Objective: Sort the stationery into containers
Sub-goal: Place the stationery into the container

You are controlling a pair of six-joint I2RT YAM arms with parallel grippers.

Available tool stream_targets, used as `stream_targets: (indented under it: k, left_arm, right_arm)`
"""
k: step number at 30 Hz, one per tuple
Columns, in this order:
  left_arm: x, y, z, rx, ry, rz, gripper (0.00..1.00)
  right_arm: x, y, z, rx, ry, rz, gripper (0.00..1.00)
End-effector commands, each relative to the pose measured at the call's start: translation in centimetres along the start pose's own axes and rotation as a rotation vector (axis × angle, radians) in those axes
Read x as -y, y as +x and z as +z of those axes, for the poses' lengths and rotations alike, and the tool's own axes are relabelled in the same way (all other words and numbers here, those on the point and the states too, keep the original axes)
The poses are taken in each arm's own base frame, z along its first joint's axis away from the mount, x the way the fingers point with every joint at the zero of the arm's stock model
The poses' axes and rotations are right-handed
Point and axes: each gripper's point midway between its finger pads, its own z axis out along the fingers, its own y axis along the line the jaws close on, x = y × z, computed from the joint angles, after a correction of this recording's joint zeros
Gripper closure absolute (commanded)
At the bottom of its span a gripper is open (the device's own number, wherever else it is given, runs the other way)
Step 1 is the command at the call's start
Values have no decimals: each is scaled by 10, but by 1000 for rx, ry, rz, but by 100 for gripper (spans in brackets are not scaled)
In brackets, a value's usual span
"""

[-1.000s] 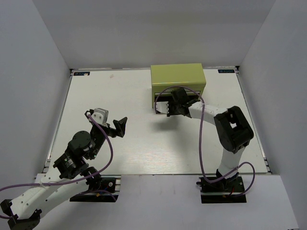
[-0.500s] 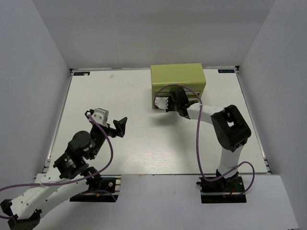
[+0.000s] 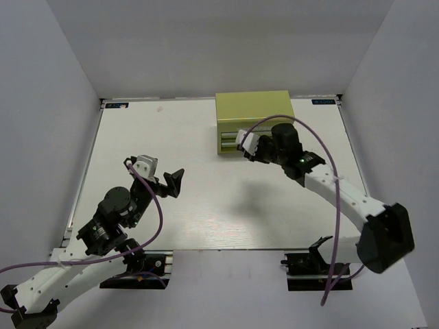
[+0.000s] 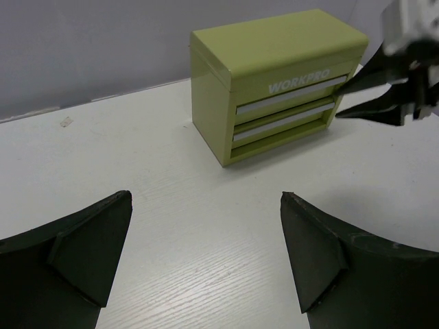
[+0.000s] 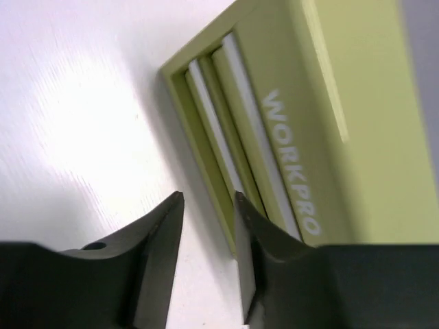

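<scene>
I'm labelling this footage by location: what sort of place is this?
Most likely a robotics lab test cell, not a home or workshop: a left arm and a right arm bolted to a white table, plain pale walls boxing it in on three sides, and a small tool chest.

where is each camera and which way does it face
top: above and behind the arm bases, looking down at the table; both arms show.
left wrist: on the left gripper, facing the tool chest front; own fingers show, plus the right gripper.
right wrist: close up on the chest's drawers; own fingers show.
shared: all three show the chest.
</scene>
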Motion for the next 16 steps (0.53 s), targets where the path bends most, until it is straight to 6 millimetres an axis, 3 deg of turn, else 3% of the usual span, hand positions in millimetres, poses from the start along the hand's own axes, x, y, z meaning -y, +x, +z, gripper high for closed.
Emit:
stream_targets:
  k: [1, 3, 4, 5, 7, 8, 10, 11, 12, 13, 15, 16]
  left_arm:
    - [12, 1, 3, -2, 63, 5, 0]
    - [16, 3, 4, -11, 78, 9, 0]
    - [18, 6, 6, -21, 87, 13, 0]
    - [21, 13, 8, -40, 102, 20, 0]
    - [24, 15, 9, -50, 117, 23, 0]
    - [28, 19, 10, -61, 132, 36, 0]
    - [30, 21, 11, -71, 142, 39, 0]
    - [32, 25, 13, -83, 150, 43, 0]
    - [34, 25, 13, -84, 160, 43, 0]
    - [34, 27, 14, -92, 160, 46, 0]
    - [37, 30, 15, -101, 170, 49, 0]
    - [36, 30, 15, -100, 171, 58, 0]
  right_arm:
    - [-1, -25, -31, 75, 42, 341, 57]
    - [1, -31, -51, 78, 68, 396, 44]
    - [-1, -35, -57, 91, 74, 481, 44]
    - [4, -43, -77, 133, 119, 504, 40]
    - [2, -41, -88, 149, 166, 595, 21]
    - [7, -47, -112, 199, 228, 596, 10]
    - [1, -41, -118, 214, 258, 613, 10]
    - [11, -49, -142, 274, 333, 625, 10]
    - [2, -39, -140, 263, 340, 646, 10]
    - [5, -43, -152, 305, 371, 650, 10]
    - [-4, -35, -153, 313, 382, 647, 10]
    - [1, -30, -159, 312, 433, 655, 10]
